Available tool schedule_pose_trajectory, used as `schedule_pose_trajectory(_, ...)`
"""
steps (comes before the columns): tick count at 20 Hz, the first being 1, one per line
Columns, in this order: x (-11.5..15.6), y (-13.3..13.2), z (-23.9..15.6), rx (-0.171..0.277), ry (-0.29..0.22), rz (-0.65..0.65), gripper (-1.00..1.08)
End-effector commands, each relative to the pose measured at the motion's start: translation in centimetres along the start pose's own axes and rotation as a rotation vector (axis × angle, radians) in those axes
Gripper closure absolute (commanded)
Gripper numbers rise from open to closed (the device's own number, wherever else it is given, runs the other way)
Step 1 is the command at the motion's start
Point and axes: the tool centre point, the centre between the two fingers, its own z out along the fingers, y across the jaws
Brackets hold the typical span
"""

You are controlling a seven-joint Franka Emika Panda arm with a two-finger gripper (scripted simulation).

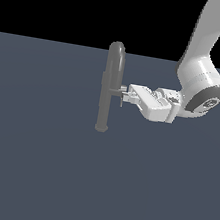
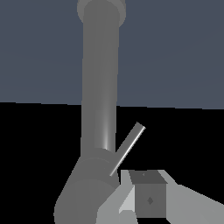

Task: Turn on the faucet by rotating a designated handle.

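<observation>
Gripper (image 2: 148, 199) fills the near edge of the wrist view, one finger (image 2: 150, 197) right by the handle (image 2: 127, 148), a thin lever sticking out from the faucet (image 2: 99, 87). In the exterior view the arm comes in sideways from the exterior view's right, gripper (image 1: 126, 95) level with the handle (image 1: 122, 90) mid-height on the upright faucet (image 1: 110, 86), which stands on the tabletop (image 1: 36, 170). Side-on approach fits pushing the lever round the pipe. Fingertips look to touch or just reach the handle; contact is not clear at this size. Whether the fingers are apart or together, I cannot tell.
</observation>
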Motion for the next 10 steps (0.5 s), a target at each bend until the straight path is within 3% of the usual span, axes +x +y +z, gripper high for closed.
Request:
schedule_pose_trajectory(1,2.3,-2.0,0.1,0.034,0.03,0.003,1.08)
schedule_pose_trajectory(10,4.9,-3.6,0.1,0.053,0.042,0.027,1.08)
